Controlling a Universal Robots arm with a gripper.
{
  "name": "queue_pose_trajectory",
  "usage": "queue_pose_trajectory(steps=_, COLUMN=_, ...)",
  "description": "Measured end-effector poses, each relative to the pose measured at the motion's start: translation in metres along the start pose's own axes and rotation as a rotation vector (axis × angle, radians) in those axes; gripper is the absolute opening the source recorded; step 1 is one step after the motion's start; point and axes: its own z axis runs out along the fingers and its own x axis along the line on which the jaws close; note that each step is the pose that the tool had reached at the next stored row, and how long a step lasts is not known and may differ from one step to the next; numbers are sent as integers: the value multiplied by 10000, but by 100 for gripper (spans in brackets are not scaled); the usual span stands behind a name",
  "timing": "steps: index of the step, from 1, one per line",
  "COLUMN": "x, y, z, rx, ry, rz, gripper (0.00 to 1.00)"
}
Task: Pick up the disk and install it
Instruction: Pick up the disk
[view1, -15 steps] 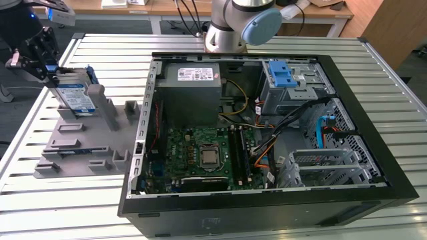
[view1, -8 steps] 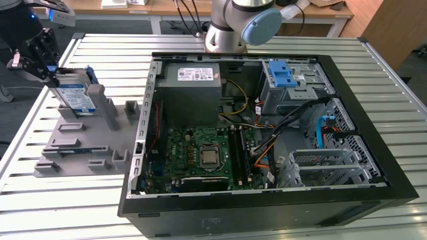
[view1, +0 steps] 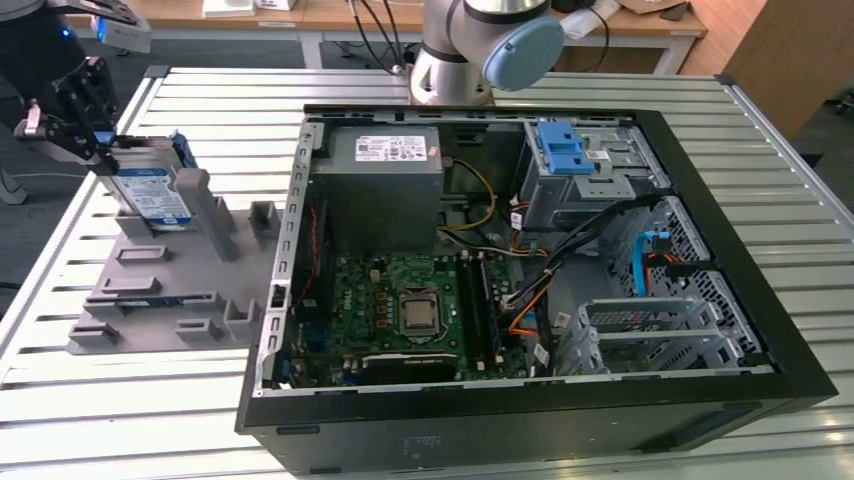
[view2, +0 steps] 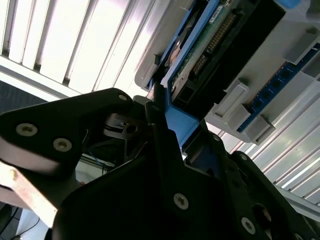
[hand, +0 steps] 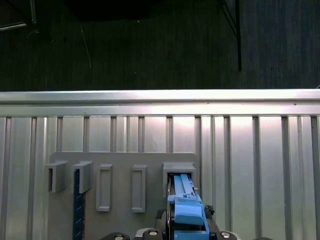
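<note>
The disk (view1: 150, 195) stands on edge in a slot of the grey holder (view1: 160, 290) at the exterior view's left; its white-and-blue label and blue frame show. My gripper (view1: 104, 150) is at the disk's upper end, its black fingers (view2: 156, 107) pressed on the blue frame. In the first wrist view the disk's blue frame (hand: 186, 200) sits between my gripper (hand: 184, 220) fingers, still in the holder's slot (hand: 178, 170). The second wrist view shows the disk's circuit-board side (view2: 200, 55) close up.
An open computer case (view1: 534, 400) lies at the exterior view's right of the holder, with a grey power supply (view1: 380, 180), a motherboard (view1: 407, 305), a drive cage with a blue latch (view1: 567, 150) and a metal bay (view1: 654, 330). The arm's base (view1: 467, 50) stands behind it on the slatted table (view1: 134, 400).
</note>
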Motion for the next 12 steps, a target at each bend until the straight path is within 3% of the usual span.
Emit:
queue_pose_trajectory(steps=8, x=7, y=0, z=0, rx=-3, ry=2, rz=-269, gripper=37)
queue_pose_trajectory(steps=12, x=8, y=0, z=2, rx=-2, ry=2, rz=87, gripper=37)
